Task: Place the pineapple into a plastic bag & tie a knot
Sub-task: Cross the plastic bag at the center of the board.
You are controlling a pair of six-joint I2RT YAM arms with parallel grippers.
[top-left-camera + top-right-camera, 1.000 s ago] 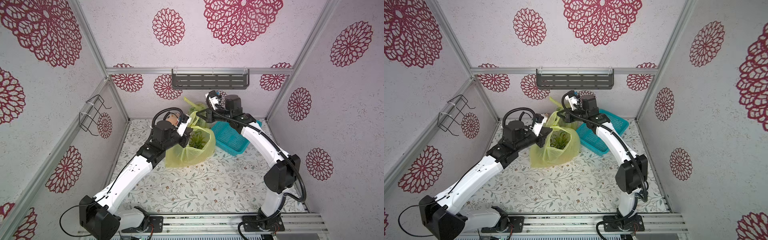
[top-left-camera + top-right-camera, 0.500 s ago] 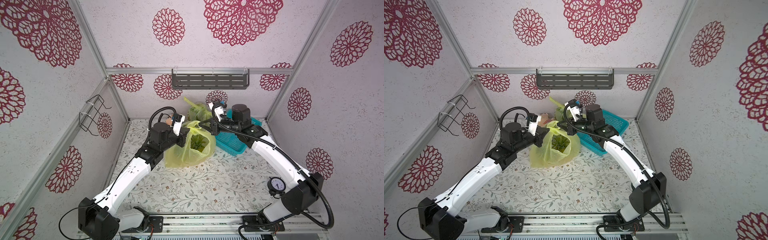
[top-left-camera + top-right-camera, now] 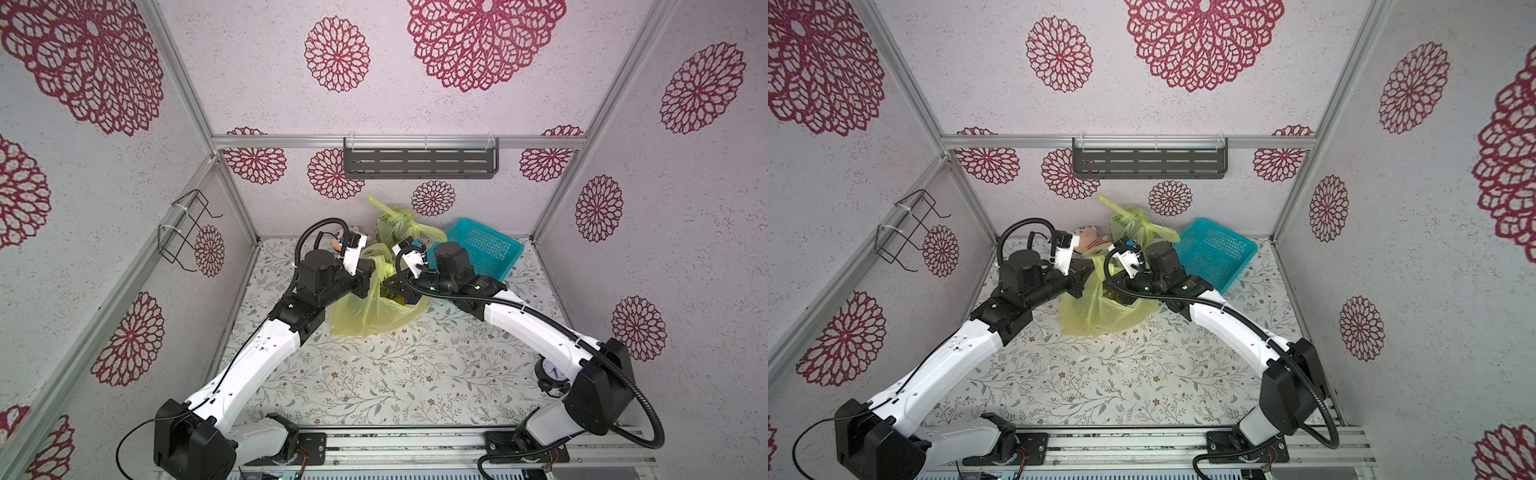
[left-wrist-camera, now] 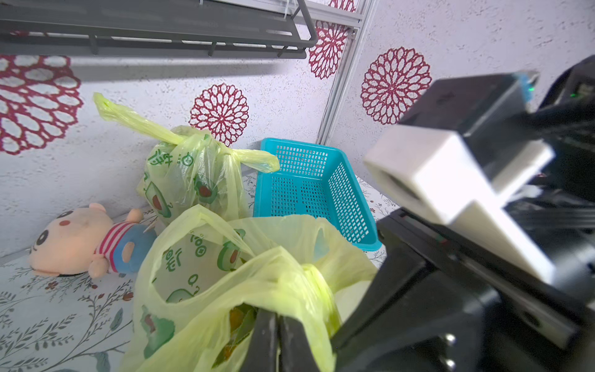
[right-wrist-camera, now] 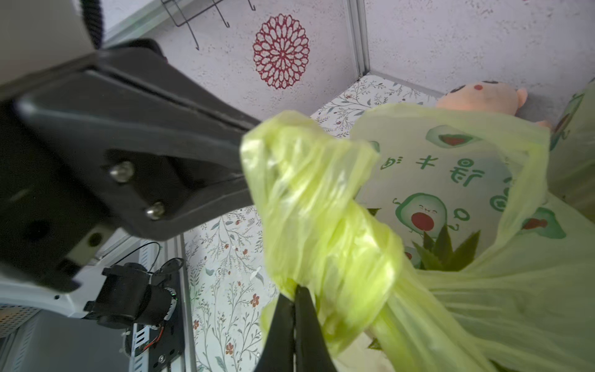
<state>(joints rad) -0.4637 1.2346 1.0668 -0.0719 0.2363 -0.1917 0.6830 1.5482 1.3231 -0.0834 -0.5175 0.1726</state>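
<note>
Nearest: the left gripper [image 4: 278, 325], jaws pinched tight on one handle of the plastic bag [image 3: 365, 316]. Facing it, the right gripper [image 5: 294, 301], clamped on the other, twisted handle.

Beyond the grippers: plush toy [image 4: 80, 238], tied bag [image 4: 193, 174] and teal basket [image 4: 349, 199] along the wall. Wall shelf [image 3: 419, 164] farthest.

Contents: pineapple [image 5: 444, 251] inside the held plastic bag, leaves showing. Tied bag's contents unclear.

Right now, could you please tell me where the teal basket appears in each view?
In both top views: teal basket at the back right.
Left wrist: teal basket by the back wall.
Right wrist: not in it.
Shared landmark: the knotted bag beside it.
</note>
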